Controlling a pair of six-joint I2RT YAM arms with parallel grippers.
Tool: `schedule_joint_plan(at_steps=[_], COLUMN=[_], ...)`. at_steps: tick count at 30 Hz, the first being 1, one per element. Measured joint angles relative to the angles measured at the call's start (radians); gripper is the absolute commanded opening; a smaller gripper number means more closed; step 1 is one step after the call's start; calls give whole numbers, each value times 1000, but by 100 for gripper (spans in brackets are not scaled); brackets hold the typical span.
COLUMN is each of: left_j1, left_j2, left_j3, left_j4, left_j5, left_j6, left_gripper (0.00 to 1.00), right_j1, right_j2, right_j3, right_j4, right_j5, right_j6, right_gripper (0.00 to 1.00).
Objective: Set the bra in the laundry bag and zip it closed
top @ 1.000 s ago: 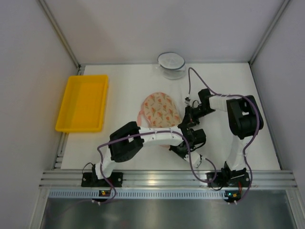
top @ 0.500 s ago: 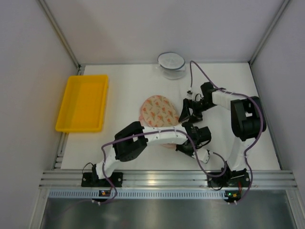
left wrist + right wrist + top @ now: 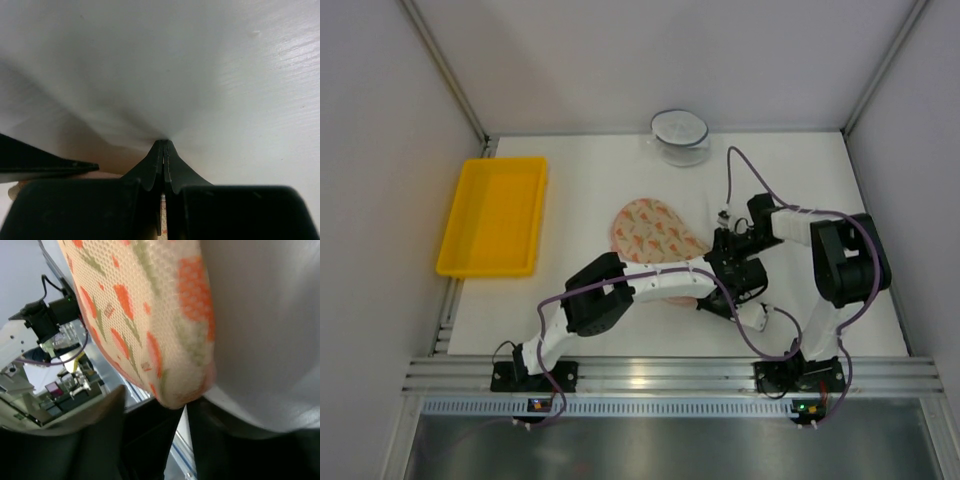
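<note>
While the left arm lies stretched across the worktop toward the right side, we note its hand shut tight, its tips pressed together low over the white surface. We cannot tell whether anything thin is caught between them.

The laundry bag lies mid-worktop, rounded end to the rear left and pointed tip drawn toward the two hands. We cannot see the bra in any view.

The right hand has its fingers apart at the bag's tip, and the printed mesh fills the upper part of its wrist view. Whether the fingers pinch the fabric we cannot tell.

Against a second ago:
- The right hand sat at the bag's right edge, lifted off to the rear half a second back, and is now back at the tip.
- The right arm's elbow has swung further right.
- The left arm's forward end has crept rearward and to the right.
- The bag's outline reads tidier and more teardrop-shaped.

The yellow tray at left and the clear bowl at the rear are unmoved.
</note>
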Motion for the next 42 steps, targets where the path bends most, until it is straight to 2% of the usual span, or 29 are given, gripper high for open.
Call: schedule_joint_plan(at_steps=[1, 2, 6, 10, 21, 22, 23, 25, 26, 28, 29, 36, 40, 42], left_j1=[0, 0, 3, 1, -5, -6, -6, -6, -6, -12, -14, -9, -2, -1], left_j2=[0, 0, 0, -8, -106, -110, -112, -113, -113, -111, -108, -74, -52, -43], left_j3=[0, 0, 0, -16, -177, -180, -182, -181, -181, -173, -162, -38, -6, 1], left_j4=[3, 4, 8, 25, 63, 64, 66, 77, 74, 60, 54, 52, 51, 52], left_j5=[-2, -4, -4, -2, -8, -8, -8, -8, 0, 19, 24, 37, 37, 40], left_j6=[0, 0, 0, 0, 3, 3, 3, 1, -4, -17, -23, -58, -71, -76], left_gripper=[0, 0, 0, 0, 0, 0, 0, 0, 0, 0, 0, 0, 0, 0], right_j1=[2, 3, 3, 3, -17, -17, -17, -17, -18, -22, -23, -43, -46, -42], right_j2=[2, 5, 31, 56, 192, 205, 212, 217, 217, 215, 208, 36, -10, 2], right_j3=[0, 1, 6, 44, 262, 283, 298, 317, 325, 338, 336, 130, 11, 3], right_j4=[14, 25, 47, 27, -116, -134, -147, -169, -167, -160, -156, -141, -93, -84], right_j5=[-8, -13, -14, -7, 31, 32, 33, 44, 51, 64, 69, 84, 61, 44], right_j6=[6, 14, 28, 27, -64, -74, -80, -92, -90, -95, -92, -65, -16, 10], right_gripper=[36, 23, 1, 0, 0, 1, 19, 43, 59, 74, 79, 84, 83, 79])
